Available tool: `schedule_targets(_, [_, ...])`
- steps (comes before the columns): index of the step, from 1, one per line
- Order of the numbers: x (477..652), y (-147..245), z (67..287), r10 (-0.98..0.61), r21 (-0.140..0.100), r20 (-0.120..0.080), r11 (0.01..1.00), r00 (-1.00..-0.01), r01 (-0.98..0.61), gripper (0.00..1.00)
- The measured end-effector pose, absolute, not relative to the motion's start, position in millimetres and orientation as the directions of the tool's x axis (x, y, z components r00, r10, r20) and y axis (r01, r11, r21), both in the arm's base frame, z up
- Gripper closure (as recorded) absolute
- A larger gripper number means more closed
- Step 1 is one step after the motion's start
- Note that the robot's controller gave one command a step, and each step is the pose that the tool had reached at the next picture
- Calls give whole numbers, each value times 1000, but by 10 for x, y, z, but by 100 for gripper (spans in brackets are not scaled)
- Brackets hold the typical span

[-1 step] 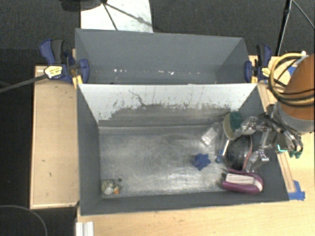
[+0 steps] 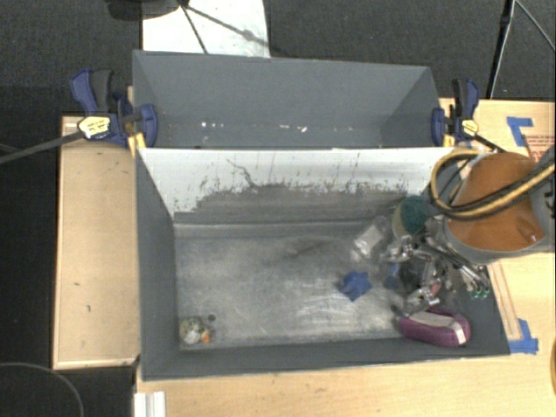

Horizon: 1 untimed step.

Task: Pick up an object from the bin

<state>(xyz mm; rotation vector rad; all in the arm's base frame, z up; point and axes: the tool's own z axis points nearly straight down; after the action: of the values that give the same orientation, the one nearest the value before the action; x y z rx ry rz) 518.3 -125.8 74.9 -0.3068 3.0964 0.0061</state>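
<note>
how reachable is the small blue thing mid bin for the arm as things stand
Probably yes. The small blue thing lies alone on the bare bin floor, just beside the end of the arm, with nothing on top of it; the purple thing sits apart by the front wall.

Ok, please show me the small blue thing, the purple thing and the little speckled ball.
small blue thing point(image 2: 354, 285), camera view, its middle.
purple thing point(image 2: 433, 329), camera view, its upper face.
little speckled ball point(image 2: 195, 330), camera view, its middle.

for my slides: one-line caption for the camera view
Gripper at the right end of the grey bin, near a blue piece and a purple object.
</note>
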Motion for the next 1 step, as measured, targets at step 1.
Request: schedule_targets(1, [5176,-362,769,-70,4,-5,998,-998,-70,0])
